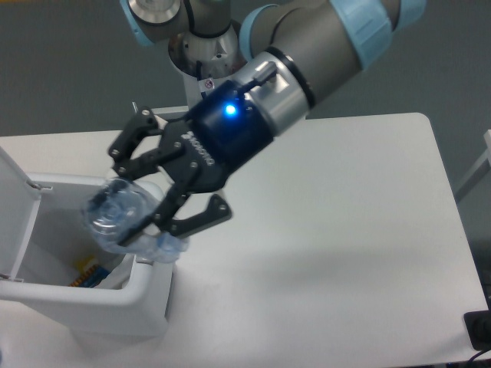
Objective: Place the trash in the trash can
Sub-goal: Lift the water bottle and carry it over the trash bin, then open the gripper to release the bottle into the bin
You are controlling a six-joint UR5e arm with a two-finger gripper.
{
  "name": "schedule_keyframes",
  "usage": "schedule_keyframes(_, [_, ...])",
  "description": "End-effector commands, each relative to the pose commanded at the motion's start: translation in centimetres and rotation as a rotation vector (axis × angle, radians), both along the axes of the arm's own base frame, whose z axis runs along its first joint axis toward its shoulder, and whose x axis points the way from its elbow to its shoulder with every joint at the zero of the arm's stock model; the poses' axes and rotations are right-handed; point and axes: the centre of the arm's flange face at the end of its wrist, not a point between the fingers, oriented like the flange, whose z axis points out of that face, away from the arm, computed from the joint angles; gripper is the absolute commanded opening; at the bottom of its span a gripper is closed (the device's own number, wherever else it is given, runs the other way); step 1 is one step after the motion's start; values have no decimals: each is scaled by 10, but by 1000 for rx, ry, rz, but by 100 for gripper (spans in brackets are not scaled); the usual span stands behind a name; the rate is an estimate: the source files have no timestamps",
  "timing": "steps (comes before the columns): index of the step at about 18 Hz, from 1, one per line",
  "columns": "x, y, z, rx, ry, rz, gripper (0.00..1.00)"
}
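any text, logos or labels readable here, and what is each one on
"ROBOTIQ": white lettering on the black body of the gripper, blurred and slanted, so this is my best reading.
Small sticker on the robot base: red and white mark, too small to read.
Clear bottle between the fingers, above the open trash can: no legible label text.
Colourful item inside the bin: no print can be made out.

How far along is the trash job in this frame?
Done: the trash can stands with its lid open; something colourful lies inside, unclear what. In hand: the gripper holds a clear plastic bottle over the can's rim. Left: releasing it inside.
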Motion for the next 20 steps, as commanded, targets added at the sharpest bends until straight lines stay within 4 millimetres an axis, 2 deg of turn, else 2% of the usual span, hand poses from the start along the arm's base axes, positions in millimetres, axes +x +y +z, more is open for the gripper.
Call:
schedule_keyframes(4, [31,13,-1,-5,-2,-47,39])
schedule_keyframes(6, [39,17,-3,-7,-2,-60,40])
schedule_keyframes(7, [39,18,-9,-15,-3,-60,46])
schedule_keyframes(8, [40,19,-15,-20,-5,-63,57])
schedule_keyframes(10, [40,19,-29,-31,-14,-67,67])
schedule_keyframes(12, [41,18,-40,-33,-10,-74,90])
schedule_keyframes(14, [42,17,-46,-33,-8,-78,99])
schedule_keyframes(20, [36,17,-52,-38,-9,-70,100])
